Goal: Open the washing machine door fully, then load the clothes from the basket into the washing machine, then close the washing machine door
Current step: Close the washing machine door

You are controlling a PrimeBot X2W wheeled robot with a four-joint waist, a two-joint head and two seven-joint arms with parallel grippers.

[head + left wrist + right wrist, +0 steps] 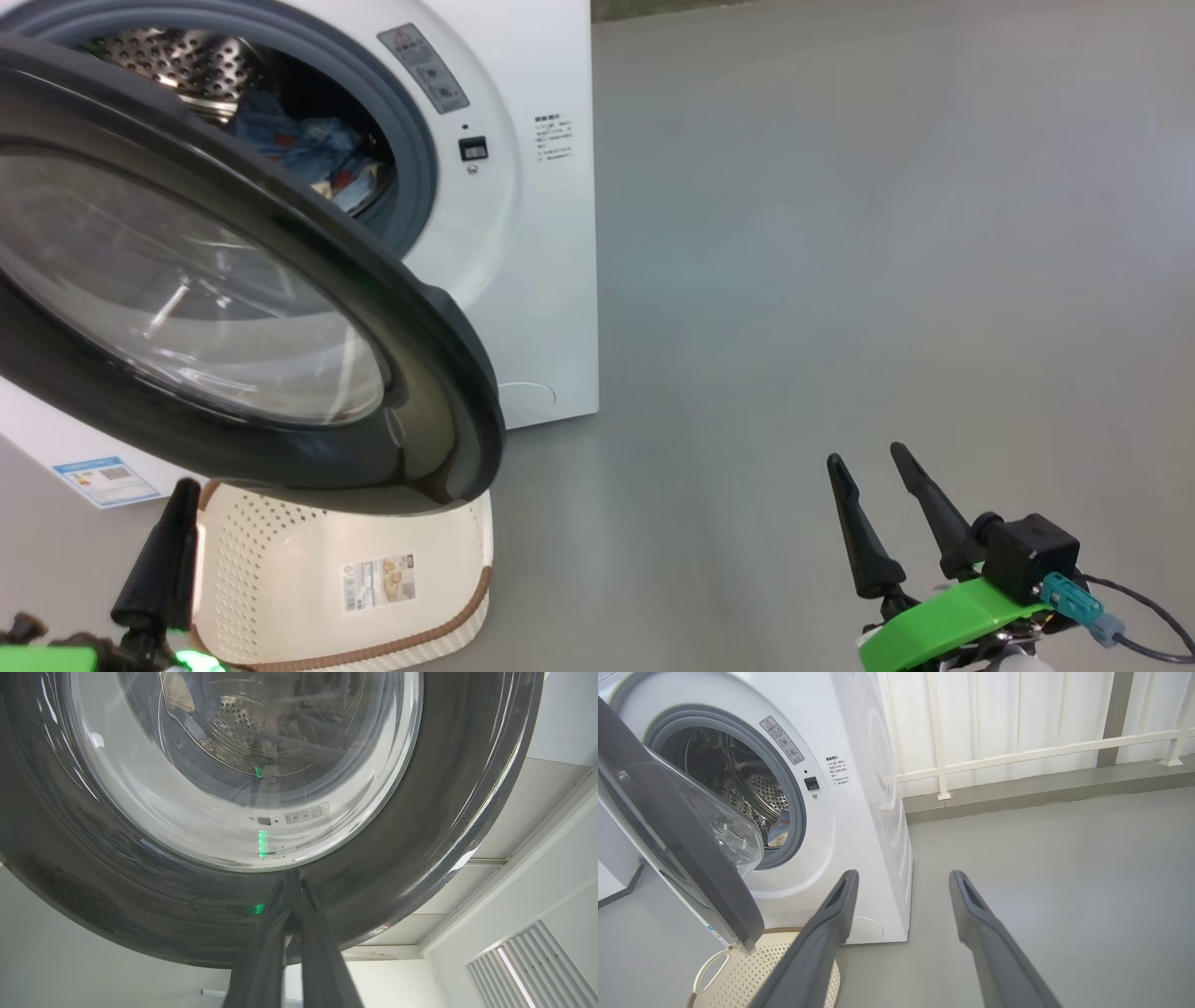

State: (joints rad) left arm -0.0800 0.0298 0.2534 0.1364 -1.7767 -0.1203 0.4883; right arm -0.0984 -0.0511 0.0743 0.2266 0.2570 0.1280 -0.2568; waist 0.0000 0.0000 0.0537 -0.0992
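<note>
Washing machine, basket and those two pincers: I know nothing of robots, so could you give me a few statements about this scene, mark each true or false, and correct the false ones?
1. The clothes lie inside the washing machine. True.
2. The basket holds laundry. False: it is empty except for a sticker on its floor.
3. The washing machine door is shut. False: it stands open.
4. The right pincer is open and holds nothing. True.
5. The left pincer is spread wide. False: its fingers are pressed together.
</note>
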